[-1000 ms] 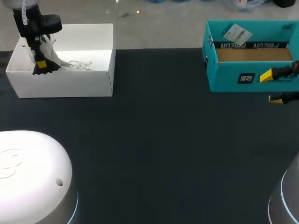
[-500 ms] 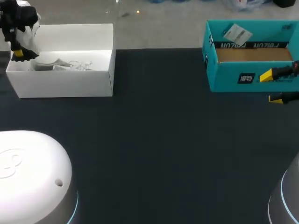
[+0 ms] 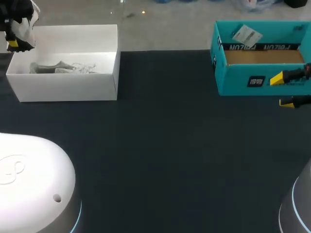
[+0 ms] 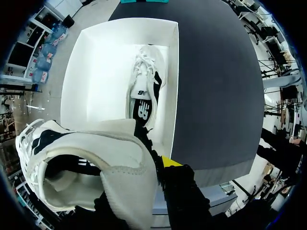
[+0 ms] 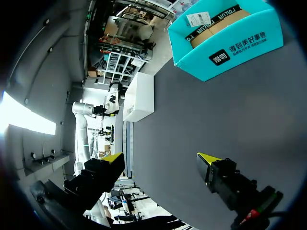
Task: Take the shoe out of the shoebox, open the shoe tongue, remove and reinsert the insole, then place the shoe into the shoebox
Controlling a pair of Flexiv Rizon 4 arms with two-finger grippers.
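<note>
My left gripper [image 3: 14, 43] hangs above the far left corner of the white shoebox [image 3: 68, 88], shut on a white shoe [image 3: 29, 19] with dark panels. In the left wrist view the held shoe [image 4: 86, 163] fills the space at the left gripper [image 4: 146, 170]; one yellow fingertip [image 4: 169, 162] shows beside its heel collar, the other is hidden. A second white shoe [image 4: 144, 91] lies in the white shoebox [image 4: 96, 72] below, also seen as the second shoe [image 3: 58, 67]. My right gripper [image 3: 282, 91] stands open and empty at the table's right edge, right gripper [image 5: 160, 160].
A teal box [image 3: 243, 82] with a brown inside and a label stands at the back right, just beside my right gripper; teal box [image 5: 225, 48]. White rounded robot housings [image 3: 34, 184] sit at the near corners. The dark table top [image 3: 165, 145] stretches between the boxes.
My left gripper has moved left and back, carrying the shoe with it. The right arm has not moved.
</note>
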